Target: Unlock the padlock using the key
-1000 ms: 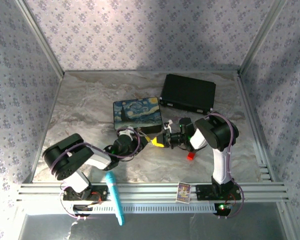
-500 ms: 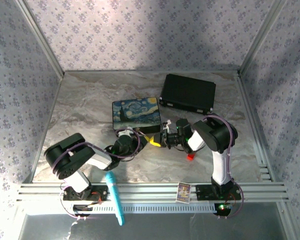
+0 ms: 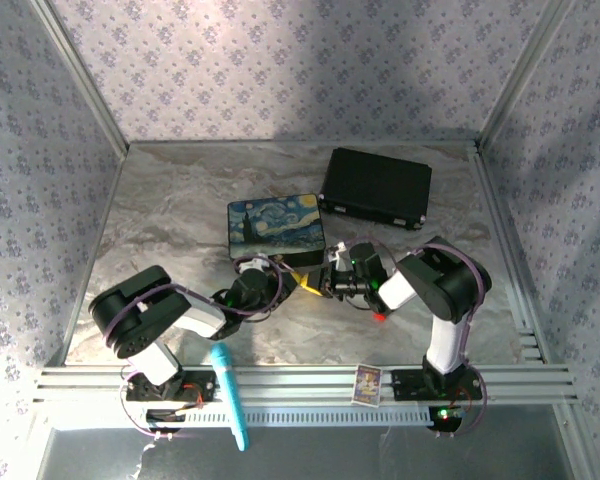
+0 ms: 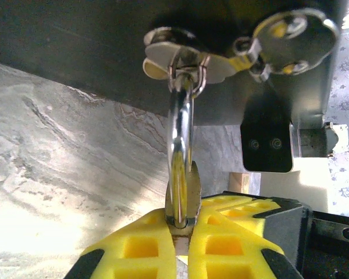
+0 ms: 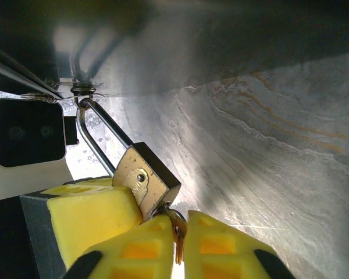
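l gripper (image 4: pixel 183 241), yellow ribbed fingers, is pressed together on the small brass-gold padlock (image 5: pixel 146 179), gripping right where its thin silver u-shaped shackle (image 4: pixel 180 133) enters the body. i see the shackle run up thru a small metal hasp (image 4: pixel 183 58) on the dark side of the flat box w/ the starry-night painted lid (image 3: pixel 275 225), so the lock sits at the box's near edge, over the grey marbled tabletop (image 3: pixel 170 200). on my r wrist cam the r gripper (image 5: pixel 177 250) is pinched on the little brassy-looking metal key (image 5: pixel 177 231), which sits at the padlock's bottom end. top cam: both grippers meet just in front of the box
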`<action>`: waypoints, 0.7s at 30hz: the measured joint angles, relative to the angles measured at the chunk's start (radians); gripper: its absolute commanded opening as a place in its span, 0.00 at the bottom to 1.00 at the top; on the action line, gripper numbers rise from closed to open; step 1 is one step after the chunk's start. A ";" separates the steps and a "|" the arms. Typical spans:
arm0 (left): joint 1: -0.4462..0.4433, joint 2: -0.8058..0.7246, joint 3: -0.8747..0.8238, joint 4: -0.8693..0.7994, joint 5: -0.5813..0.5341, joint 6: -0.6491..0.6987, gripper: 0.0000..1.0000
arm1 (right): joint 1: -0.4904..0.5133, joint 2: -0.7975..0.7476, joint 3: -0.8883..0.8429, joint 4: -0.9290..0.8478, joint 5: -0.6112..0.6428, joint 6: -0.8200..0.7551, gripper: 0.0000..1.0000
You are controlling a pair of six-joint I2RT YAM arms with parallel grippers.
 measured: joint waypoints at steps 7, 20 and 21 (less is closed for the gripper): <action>-0.005 -0.056 0.005 -0.072 0.027 0.000 0.00 | 0.003 -0.077 -0.034 -0.082 0.026 -0.068 0.28; 0.000 -0.161 0.013 -0.270 0.072 0.049 0.00 | 0.049 -0.311 -0.039 -0.479 0.177 -0.387 0.56; 0.000 -0.161 0.014 -0.271 0.074 0.050 0.00 | 0.065 -0.330 -0.036 -0.519 0.212 -0.420 0.56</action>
